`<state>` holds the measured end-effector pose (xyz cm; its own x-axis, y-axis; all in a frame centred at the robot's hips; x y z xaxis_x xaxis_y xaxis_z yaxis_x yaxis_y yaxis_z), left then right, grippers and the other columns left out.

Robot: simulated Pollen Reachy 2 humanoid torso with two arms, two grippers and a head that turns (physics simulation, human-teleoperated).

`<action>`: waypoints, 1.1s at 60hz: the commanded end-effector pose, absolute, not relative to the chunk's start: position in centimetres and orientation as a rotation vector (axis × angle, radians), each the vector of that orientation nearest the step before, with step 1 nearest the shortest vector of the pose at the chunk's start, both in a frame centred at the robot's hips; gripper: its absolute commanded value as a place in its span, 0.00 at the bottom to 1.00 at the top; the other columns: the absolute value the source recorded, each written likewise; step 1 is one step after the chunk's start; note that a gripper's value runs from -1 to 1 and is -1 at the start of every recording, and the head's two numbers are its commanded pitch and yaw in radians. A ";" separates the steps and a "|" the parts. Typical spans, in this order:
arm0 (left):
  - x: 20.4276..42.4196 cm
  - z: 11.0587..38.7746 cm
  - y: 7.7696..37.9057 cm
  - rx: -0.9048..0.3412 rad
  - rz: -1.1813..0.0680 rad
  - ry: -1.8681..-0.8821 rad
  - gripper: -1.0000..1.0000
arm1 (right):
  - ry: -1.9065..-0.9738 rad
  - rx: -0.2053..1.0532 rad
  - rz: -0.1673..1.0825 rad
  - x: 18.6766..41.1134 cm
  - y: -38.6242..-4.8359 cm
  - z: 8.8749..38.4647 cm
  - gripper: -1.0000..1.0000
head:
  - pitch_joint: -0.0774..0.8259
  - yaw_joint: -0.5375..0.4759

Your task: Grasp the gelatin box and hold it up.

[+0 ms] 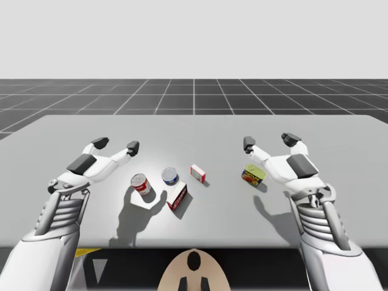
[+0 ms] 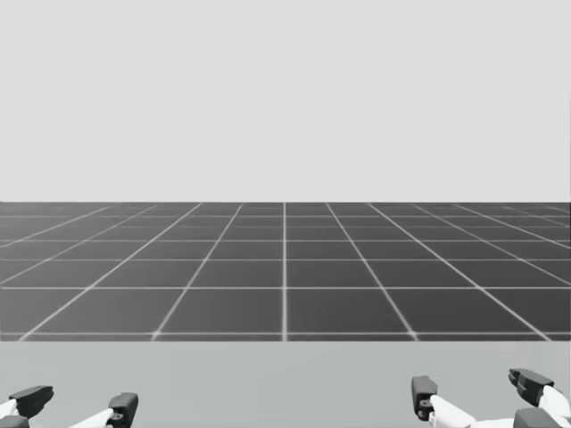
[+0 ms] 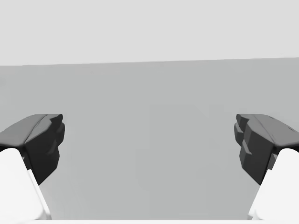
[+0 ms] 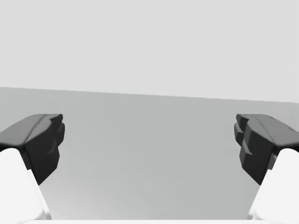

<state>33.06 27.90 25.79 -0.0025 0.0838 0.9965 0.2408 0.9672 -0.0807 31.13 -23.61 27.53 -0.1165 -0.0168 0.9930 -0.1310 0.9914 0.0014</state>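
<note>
The left gripper point(image 1: 115, 145) and right gripper point(image 1: 269, 141) hover spread wide, empty — a ready pose, it seems. The gelatin box point(image 1: 197, 173), apparently the small red-and-white one, lies on the table point(image 1: 339, 139) between them, untouched.

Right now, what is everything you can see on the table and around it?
table: one, grey, under everything.
red-and-white can: one, upright, nearest my left pincer.
blue can: one, beside the red-and-white can.
larger red-and-white box: one, nearer me than the blue can.
small red-and-white box: one, mid-table.
yellow-and-green boxy can: one, by my right pincer.
floor: dark grid, beyond the table.
left pincer: white, dark fingertips, open.
right pincer: same, open.
</note>
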 end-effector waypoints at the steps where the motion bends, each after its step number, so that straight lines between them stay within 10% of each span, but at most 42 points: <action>1: 33.0 25.8 27.8 -0.230 -0.139 -1.587 0.00 | -1.683 0.084 0.058 30.9 -23.2 27.4 0.00 | 0.09 0.53; 66: 32.4 26.0 27.2 -0.198 -0.178 -1.622 0.00 | -1.654 0.085 0.081 31.1 -22.7 27.3 0.00 | 0.83 0.50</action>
<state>32.54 27.16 25.88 -0.0503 0.0175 0.9986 0.2357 0.9718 -0.0052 31.18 -22.73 27.18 -0.0806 -0.0084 0.9967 -0.0959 0.9954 0.0006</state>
